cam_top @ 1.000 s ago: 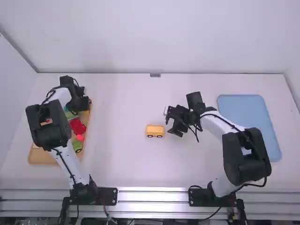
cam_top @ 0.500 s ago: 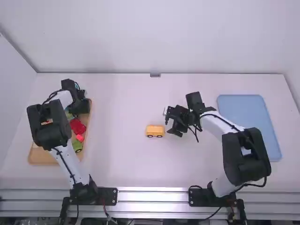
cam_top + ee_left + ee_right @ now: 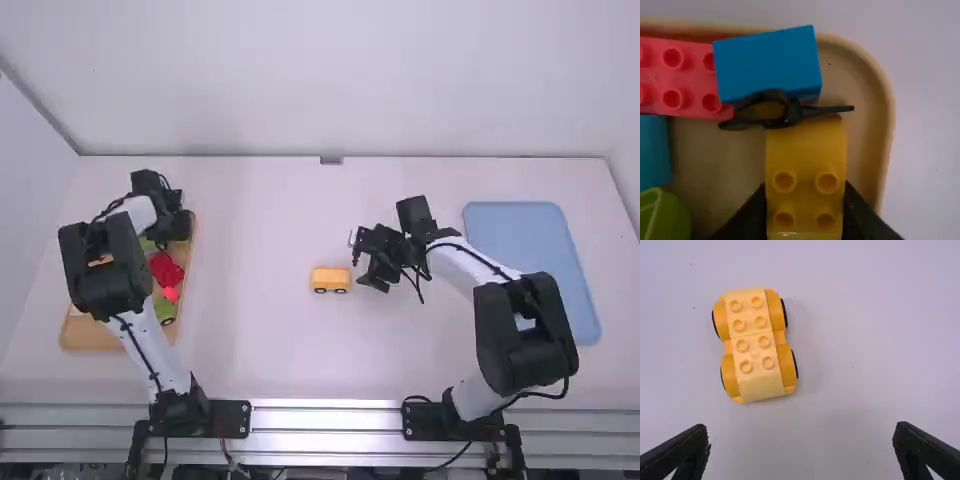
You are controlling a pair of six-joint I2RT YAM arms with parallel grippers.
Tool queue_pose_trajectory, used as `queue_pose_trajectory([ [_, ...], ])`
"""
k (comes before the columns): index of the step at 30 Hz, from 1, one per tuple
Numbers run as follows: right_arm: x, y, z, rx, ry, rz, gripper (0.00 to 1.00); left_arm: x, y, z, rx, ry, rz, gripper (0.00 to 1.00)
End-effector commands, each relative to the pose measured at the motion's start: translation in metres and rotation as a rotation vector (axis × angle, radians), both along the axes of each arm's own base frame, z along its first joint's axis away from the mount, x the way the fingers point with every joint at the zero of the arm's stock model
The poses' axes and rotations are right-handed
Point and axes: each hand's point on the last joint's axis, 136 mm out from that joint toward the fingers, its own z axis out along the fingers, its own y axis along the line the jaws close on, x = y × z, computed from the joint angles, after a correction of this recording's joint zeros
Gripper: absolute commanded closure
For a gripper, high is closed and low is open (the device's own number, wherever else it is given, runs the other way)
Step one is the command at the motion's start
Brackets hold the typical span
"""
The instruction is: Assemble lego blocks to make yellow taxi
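A yellow wheeled vehicle body (image 3: 330, 280) stands mid-table, two yellow studded pieces along its top (image 3: 754, 342). Beside it, to its right, my right gripper (image 3: 360, 262) is open; between its fingers (image 3: 802, 442) there is only bare table. At the far end of the wooden tray on the left is my left gripper (image 3: 172, 228). In the left wrist view, that gripper (image 3: 805, 215) is shut on a yellow block (image 3: 806, 155) with studs and a curved end, its fingers against both sides. The block's near end is cut off by the view's edge.
The wooden tray (image 3: 90, 337) also holds a blue block (image 3: 767, 62), a red studded block (image 3: 677, 75), a black piece (image 3: 785, 114) touching the yellow block, and green pieces (image 3: 665, 215). A blue tray (image 3: 530, 240) lies at the right.
My left gripper has shifted slightly toward the camera over the tray's far end, most of it in the first half second. The right arm and the yellow vehicle body have kept still.
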Motion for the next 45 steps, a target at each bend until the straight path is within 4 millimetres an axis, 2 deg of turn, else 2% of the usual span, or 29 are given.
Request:
queue_pose_trajectory([
  [1,0.0,0.001,0.003,0.012,0.001,0.002,0.02,-0.013,-0.007,-0.016,-0.021,0.05,-0.003,0.86],
  [3,0.0,0.001,0.003,0.012,0.001,0.002,0.02,-0.011,-0.005,-0.008,-0.015,0.034,0.0,0.89],
  [5,0.0,0.002,0.003,0.013,-0.004,0.002,0.02,-0.006,-0.005,0.01,-0.016,0.006,0.021,0.92],
  [8,0.001,0.001,0.003,0.014,-0.006,-0.001,0.02,-0.001,-0.008,0.047,0.001,-0.054,0.019,0.94],
  [10,0.001,0.001,0.003,0.014,-0.006,-0.001,0.02,0.0,-0.012,0.055,0.008,-0.064,0.001,0.95],
  [11,0.001,0.002,0.003,0.014,-0.005,0.002,0.02,-0.002,-0.024,0.069,0.022,-0.08,-0.043,0.97],
  [13,0.0,0.003,0.003,0.014,-0.006,0.005,0.02,-0.005,-0.038,0.081,0.031,-0.094,-0.082,0.98],
  [15,0.003,0.002,0.004,0.017,-0.013,0.0,0.02,-0.008,-0.064,0.091,0.044,-0.122,-0.156,0.98],
  [17,0.005,0.003,0.005,0.022,-0.017,-0.008,0.02,-0.011,-0.086,0.092,0.057,-0.132,-0.231,0.98],
  [20,0.007,0.007,0.007,0.029,-0.038,-0.001,0.02,-0.033,-0.137,0.078,0.078,-0.102,-0.436,0.98],
  [21,0.008,0.007,0.007,0.029,-0.038,-0.001,0.02,-0.035,-0.142,0.077,0.076,-0.096,-0.458,0.98],
  [23,0.01,0.006,0.008,0.03,-0.049,-0.001,0.02,-0.054,-0.178,0.066,0.061,-0.057,-0.666,0.98],
  [24,0.011,0.007,0.009,0.032,-0.053,-0.001,0.02,-0.07,-0.205,0.06,0.032,-0.036,-0.864,0.98],
  [26,0.013,0.007,0.01,0.038,-0.06,-0.008,0.02,-0.093,-0.236,0.056,-0.009,-0.021,-1.112,0.98],
  [28,0.015,0.008,0.011,0.042,-0.062,-0.015,0.02,-0.116,-0.262,0.054,-0.031,-0.013,-1.347,0.98],
  [31,0.014,0.008,0.011,0.042,-0.06,-0.014,0.02,-0.13,-0.284,0.049,-0.015,-0.04,-1.536,0.98],
  [35,0.01,0.012,0.01,0.04,-0.053,-0.002,0.02,-0.125,-0.293,0.041,0.031,-0.087,-1.57,0.98],
  [40,0.007,0.016,0.01,0.04,-0.051,0.012,0.02,-0.125,-0.281,0.022,0.079,-0.082,-1.547,0.98],
  [45,0.007,0.017,0.01,0.04,-0.053,0.012,0.02,-0.128,-0.279,0.008,0.088,-0.099,-1.542,0.98],
])
